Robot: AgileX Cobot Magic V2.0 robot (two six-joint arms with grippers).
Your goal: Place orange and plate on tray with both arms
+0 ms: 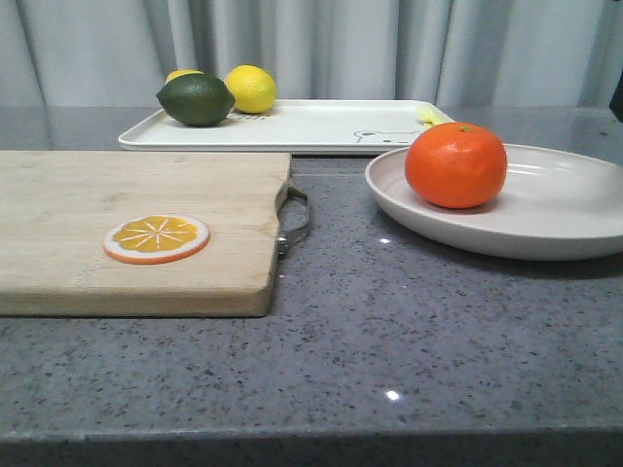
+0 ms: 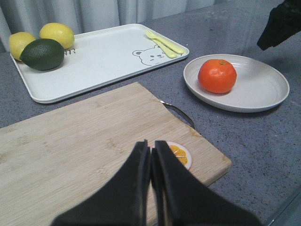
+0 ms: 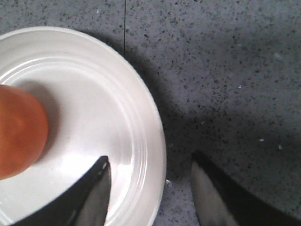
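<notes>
The orange (image 1: 456,164) sits in the off-white plate (image 1: 555,209) on the grey counter at the right. The white tray (image 1: 321,126) with the bear drawing lies behind, apart from the plate. My right gripper (image 3: 150,159) is open and straddles the plate's rim (image 3: 153,141), one finger over the plate's inside, the other over the counter; the orange (image 3: 19,132) is to one side. My left gripper (image 2: 151,147) is shut and empty above the wooden cutting board (image 2: 75,146), well away from the orange (image 2: 217,76) and plate (image 2: 263,89).
A lemon (image 1: 251,89), a second lemon and a dark green lime (image 1: 197,99) lie on the tray's left end; yellow cutlery (image 2: 164,43) lies at its right end. The cutting board (image 1: 136,224) at the left carries a flat orange slice (image 1: 157,238).
</notes>
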